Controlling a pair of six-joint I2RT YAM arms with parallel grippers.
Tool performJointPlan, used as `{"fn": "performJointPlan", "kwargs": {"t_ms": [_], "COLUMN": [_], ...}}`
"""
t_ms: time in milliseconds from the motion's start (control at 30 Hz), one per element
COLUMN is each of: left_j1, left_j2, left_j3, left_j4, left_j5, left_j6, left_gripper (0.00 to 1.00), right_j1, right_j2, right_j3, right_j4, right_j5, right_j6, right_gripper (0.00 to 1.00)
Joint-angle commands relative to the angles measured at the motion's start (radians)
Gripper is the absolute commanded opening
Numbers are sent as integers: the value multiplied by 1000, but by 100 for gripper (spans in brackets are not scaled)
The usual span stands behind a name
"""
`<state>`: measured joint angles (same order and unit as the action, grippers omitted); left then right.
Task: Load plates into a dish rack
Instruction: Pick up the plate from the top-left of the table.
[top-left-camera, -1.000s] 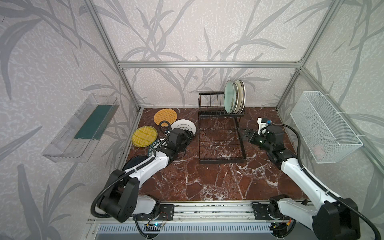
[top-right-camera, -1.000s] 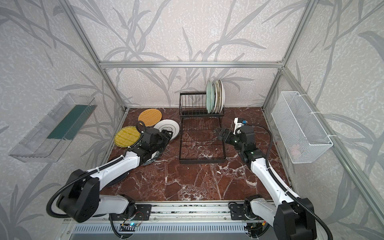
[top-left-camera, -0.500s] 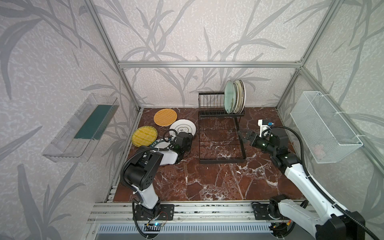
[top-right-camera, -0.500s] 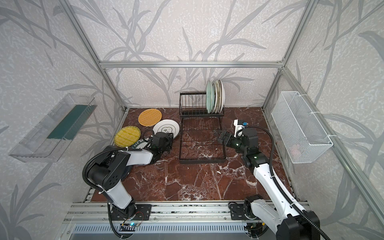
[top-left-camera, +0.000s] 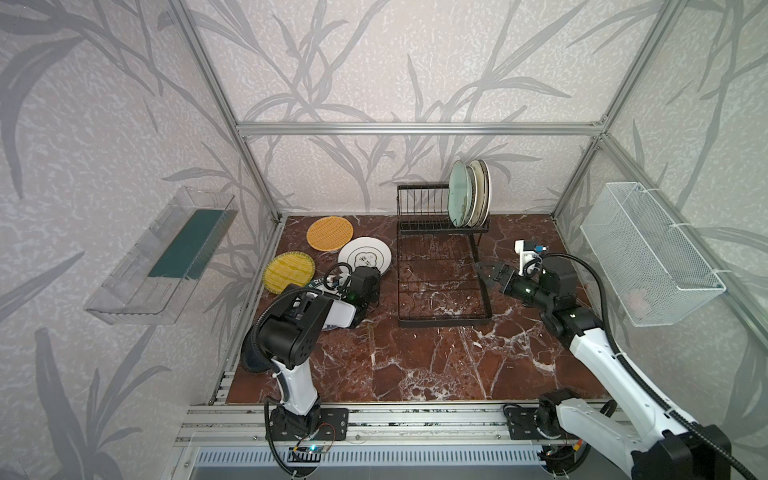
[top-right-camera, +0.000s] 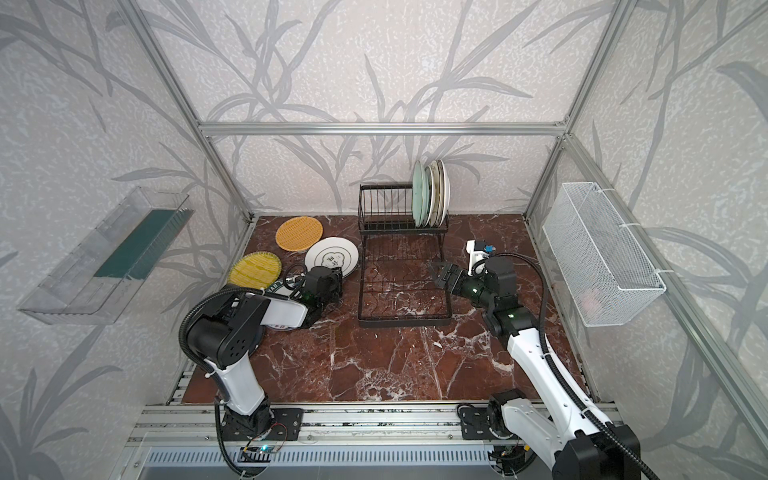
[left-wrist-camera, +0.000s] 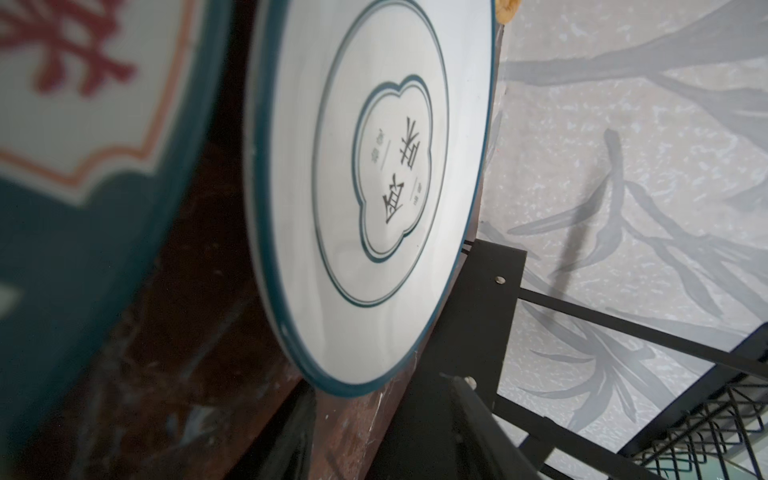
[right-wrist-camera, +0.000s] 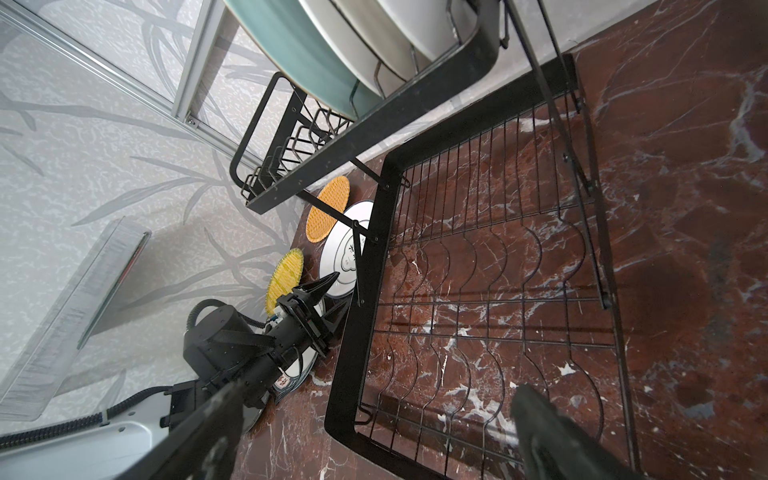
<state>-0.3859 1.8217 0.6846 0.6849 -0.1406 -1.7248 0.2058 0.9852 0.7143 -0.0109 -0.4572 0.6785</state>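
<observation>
- On the left half of the marble table (top-left-camera: 415, 365), we see the left gripper (right-wrist-camera: 338, 291) low at the near rim of the white plate with a dark-ringed emblem (top-left-camera: 365, 254). This plate lies flat, just beside the dish rack (top-left-camera: 444, 323).
- Its jaws stand partly apart in the right wrist view: one finger is over the plate's rim, and the other is lower, close to the table. We cannot tell if they press on the rim.
- In the left wrist view the same plate (left-wrist-camera: 374, 166) fills the middle, with its near rim closest to the camera.
- A teal-rimmed plate with a red emblem (left-wrist-camera: 83, 124) lies under the left wrist, behind the jaws and not between them.
- The yellow woven plate (top-left-camera: 289, 272) and the orange woven plate (top-left-camera: 330, 233) lie flat toward the back left corner. The orange one is just beside the white plate.
- At least four plates stand upright at the right end of the rack's slot row. The pale teal plate (top-left-camera: 457, 195) is on the left side of the group, and the lighter plates (top-left-camera: 480, 195) stand close against it.
- The right gripper (top-left-camera: 488, 274) hangs above the right edge of the rack's flat tray. Its jaws are wide apart with nothing between them, and every plate is well apart from it.
</observation>
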Motion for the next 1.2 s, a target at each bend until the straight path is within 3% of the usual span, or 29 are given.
{"fn": "performJointPlan", "kwargs": {"t_ms": [0,167,400,833,1167], "left_j1": [6,12,21,33,38], "left_j2": [4,-11,36,63,82], "left_j3": [-14,-1,15,32,39], "left_j4": [7,-35,-22,-43,-27], "left_j5": [-8,-3,4,12,27], "left_j6": [-44,-36,-69,-82,-92], "left_gripper": [53,58,52,35,14], "right_j1": [6,6,6,6,6], "right_j2": [-21,-17,-23,-37,-48], "right_j3": [-15,-33,-28,-33,-43], "right_j4": [-1,17,2,-17,-26], "right_j5": [-18,-19,-11,5,12], "right_j6": [4,26,23,23,24], "right_gripper": [99,99,99,99,99]}}
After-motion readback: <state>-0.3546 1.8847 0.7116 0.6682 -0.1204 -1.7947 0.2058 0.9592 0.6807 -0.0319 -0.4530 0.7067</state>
